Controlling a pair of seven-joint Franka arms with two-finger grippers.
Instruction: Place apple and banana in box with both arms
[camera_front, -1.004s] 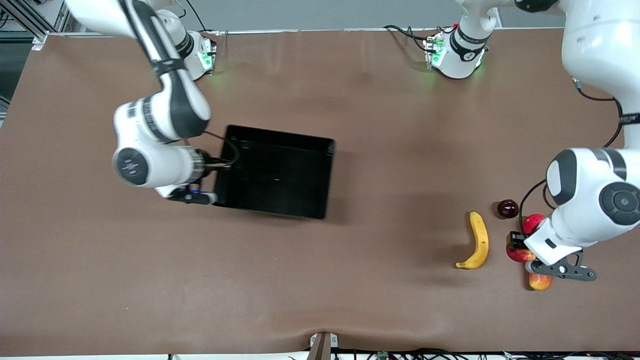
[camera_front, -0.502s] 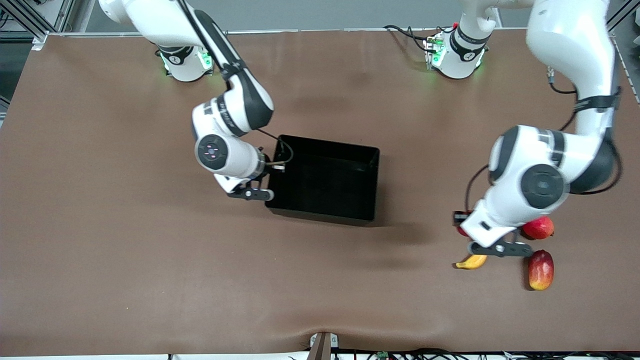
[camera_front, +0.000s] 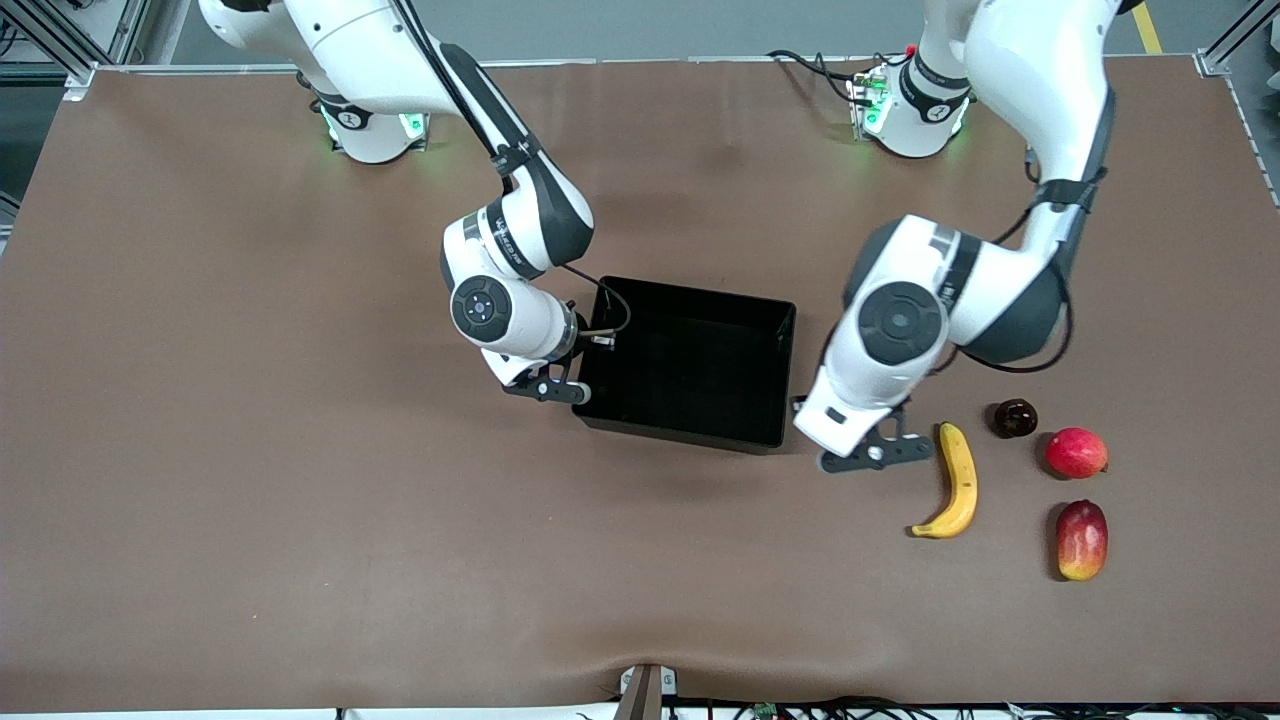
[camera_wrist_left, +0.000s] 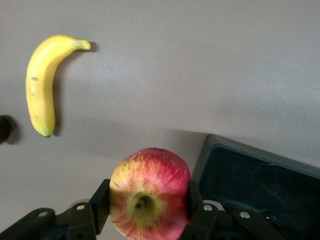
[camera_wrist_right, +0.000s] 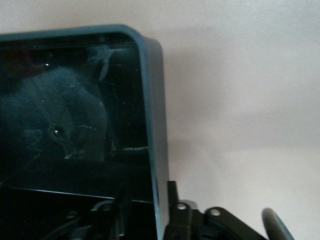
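- Front view: the box (camera_front: 690, 294) has slid along the worktop (camera_front: 300, 560) toward the left arm's end, and it now lies much closer to the fruit than it did 1 second ago.
- The right pincer (camera_front: 578, 388) sits low at the box wall on the right arm's side. Whether it is clamped there or letting go, I cannot tell.
- The left pincer (camera_front: 868, 452) has left the cluster of fruit and now hangs over the bare worktop between the box and the banana (camera_front: 960, 482). The apple is hidden under that wrist here.
- The banana lies untouched, with a dark round fruit (camera_front: 1014, 417), a pinkish-red fruit (camera_front: 1076, 452) and a mango (camera_front: 1082, 540) farther toward the left arm's end.
- Left wrist view: the left pincer (camera_wrist_left: 147, 202) is clamped on the apple (camera_wrist_left: 150, 190), stem dimple facing the camera, 1 black pad on each flank.
- The corner of the box (camera_wrist_left: 250, 185) lies just beside the apple. The banana (camera_wrist_left: 40, 85) rests well apart on the worktop.
- Right wrist view: the right pincer (camera_wrist_right: 150, 212) straddles the box wall (camera_wrist_right: 155, 125), and the box floor is bare.
- Judgement: with the box brought close and the apple carried to its edge, only a short move over the wall should remain before release. The banana is not yet handled, so roughly half the task is left.
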